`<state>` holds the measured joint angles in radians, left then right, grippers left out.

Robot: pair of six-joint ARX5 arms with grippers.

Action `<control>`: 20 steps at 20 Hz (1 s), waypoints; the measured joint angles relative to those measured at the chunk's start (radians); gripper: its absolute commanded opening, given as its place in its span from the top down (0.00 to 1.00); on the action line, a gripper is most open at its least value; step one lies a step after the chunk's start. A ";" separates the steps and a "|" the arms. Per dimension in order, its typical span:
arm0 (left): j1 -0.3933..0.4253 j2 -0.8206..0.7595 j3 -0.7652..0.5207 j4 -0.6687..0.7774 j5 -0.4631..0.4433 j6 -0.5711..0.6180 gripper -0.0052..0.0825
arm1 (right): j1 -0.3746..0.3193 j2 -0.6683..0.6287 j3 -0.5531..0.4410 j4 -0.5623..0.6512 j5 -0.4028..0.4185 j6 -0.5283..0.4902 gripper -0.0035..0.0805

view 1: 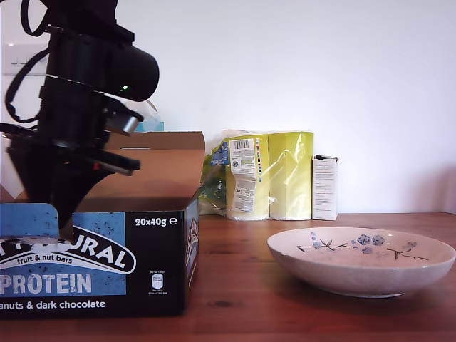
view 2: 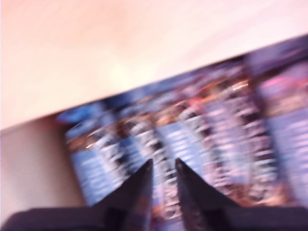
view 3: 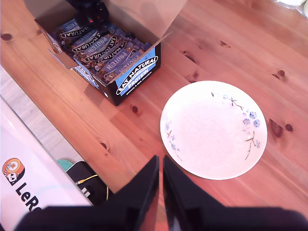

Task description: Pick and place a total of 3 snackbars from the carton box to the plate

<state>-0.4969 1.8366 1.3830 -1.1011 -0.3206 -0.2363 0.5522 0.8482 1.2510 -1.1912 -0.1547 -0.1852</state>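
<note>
Wooden table (view 3: 57,82) is shown carrying all the items. The carton box (view 1: 153,256), flaps raised, is seen at the exterior view's left, close to the table's front edge, and is packed with rows of snackbars (view 3: 103,53). The plate (view 1: 362,261), bare inside, is seen at the exterior view's right, apart from the box. Yellow-wrapped rolls (view 1: 267,174) and a small white box (view 1: 325,187) are set against the table's far edge. My first gripper (view 2: 163,166) is lowered into the carton just above the blurred bars, its fingers slightly parted and nothing visibly held. My second gripper (view 3: 160,163) is held high over the table's near edge, fingers almost together, nothing between them.
</note>
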 measured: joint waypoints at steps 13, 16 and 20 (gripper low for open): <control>0.156 0.000 -0.042 0.017 0.082 -0.048 0.43 | 0.000 -0.002 0.000 -0.006 0.000 -0.003 0.97; 0.150 0.000 -0.045 0.043 0.092 -0.048 0.43 | 0.000 -0.002 0.000 -0.006 0.000 -0.007 0.97; 0.152 0.000 -0.045 0.055 0.096 -0.047 0.43 | 0.000 -0.002 0.000 -0.006 0.000 -0.007 0.97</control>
<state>-0.3447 1.8366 1.3384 -1.0466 -0.2245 -0.2829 0.5522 0.8463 1.2510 -1.1973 -0.1547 -0.1925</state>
